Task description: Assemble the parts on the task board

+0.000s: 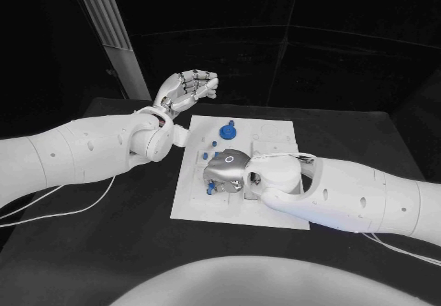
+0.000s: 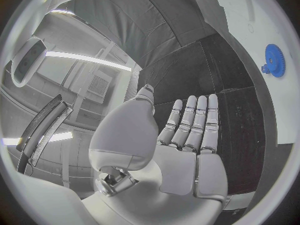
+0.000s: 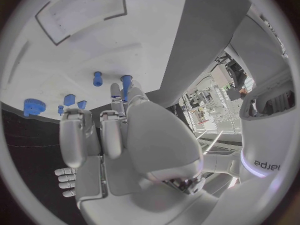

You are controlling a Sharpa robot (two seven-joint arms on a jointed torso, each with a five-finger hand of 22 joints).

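I see the black table [image 1: 110, 255] carrying the flat white task board [image 1: 276, 137]. My right robot hand [image 1: 227, 171] sits low over the board's middle, fingers curled among small blue parts [image 1: 212, 187]; grip on one: cannot tell. Left robot hand [image 1: 187, 88] hangs spread, empty, beyond the board's far-left corner. Blue toothed gear [image 1: 228, 131] lies near the board's far edge. Judged step: seating a part; next needs steady downward alignment.

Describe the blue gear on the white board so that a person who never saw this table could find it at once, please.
Start from the white task board in the middle of the black table. Near its far edge, beyond the right hand that rests on the board, lies the blue gear. It is a toothed round disc, wider than the other small blue parts nearby.
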